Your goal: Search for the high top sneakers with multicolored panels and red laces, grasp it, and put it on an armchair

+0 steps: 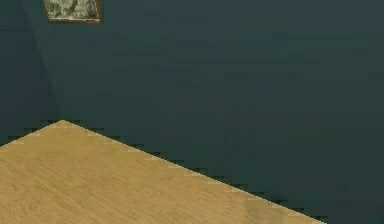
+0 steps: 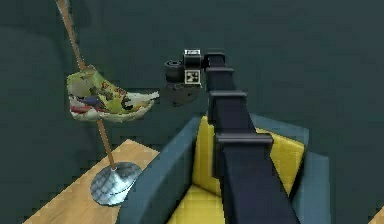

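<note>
In the arm side view, a high top sneaker (image 2: 103, 97) with multicoloured panels hangs in the air, clear of the floor and the chair. It sits at the far end of my gripper (image 2: 164, 93), which holds it by the toe end. The dark arm bar (image 2: 240, 140) rises from the bottom edge to the white marker squares (image 2: 193, 60). Under the arm stands an armchair (image 2: 160, 180) with blue-grey sides and a yellow seat cushion (image 2: 205, 150). The sneaker hangs left of the armchair's near side.
A thin brown pole (image 2: 90, 110) on a round silver base (image 2: 115, 185) stands on the wood floor just behind the sneaker. The forward view has wood floor (image 1: 90, 180), a dark teal wall (image 1: 230, 90) and a framed picture (image 1: 72, 10) at top left.
</note>
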